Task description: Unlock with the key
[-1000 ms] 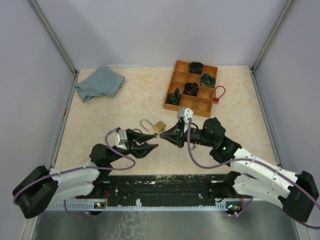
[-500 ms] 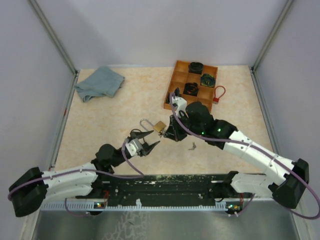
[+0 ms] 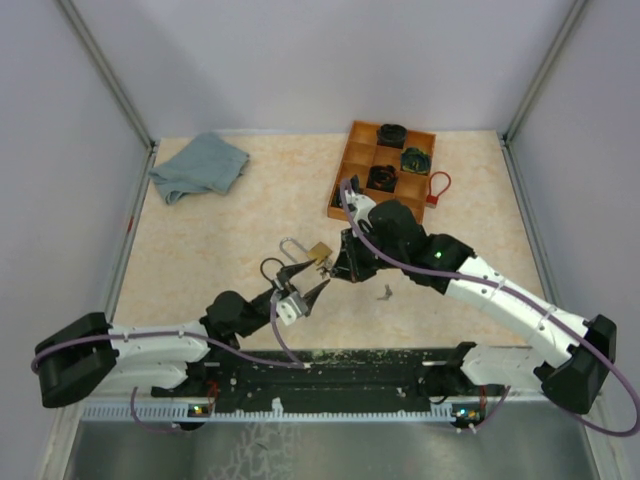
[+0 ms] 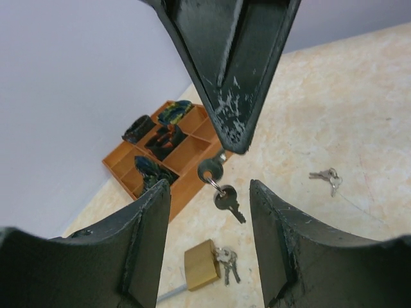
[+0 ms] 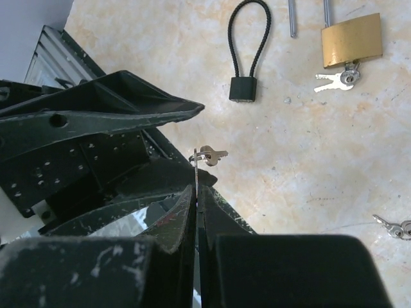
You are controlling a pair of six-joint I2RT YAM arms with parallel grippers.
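A brass padlock (image 3: pixel 318 252) lies on the table with a small bunch of keys (image 4: pixel 226 260) at its keyhole; it also shows in the left wrist view (image 4: pixel 201 264) and the right wrist view (image 5: pixel 351 40). My right gripper (image 3: pixel 340 266) is shut on a key (image 5: pixel 196 168) held above the table, and a second key (image 4: pixel 229 202) dangles from its ring. My left gripper (image 3: pixel 302 282) is open and empty just in front of the right gripper, its fingers (image 4: pixel 151 218) on either side of the hanging keys without touching them.
Another loose key set (image 3: pixel 385 292) lies right of the padlock. A black cable lock (image 5: pixel 247 58) lies near the left gripper. An orange compartment tray (image 3: pixel 352 140) holding dark items stands at the back right, with a red cable lock (image 3: pixel 437 188) beside it. A blue cloth (image 3: pixel 200 165) lies at the back left.
My left gripper has moved forward and right, up to the right gripper. My right arm has turned almost in place with the key.
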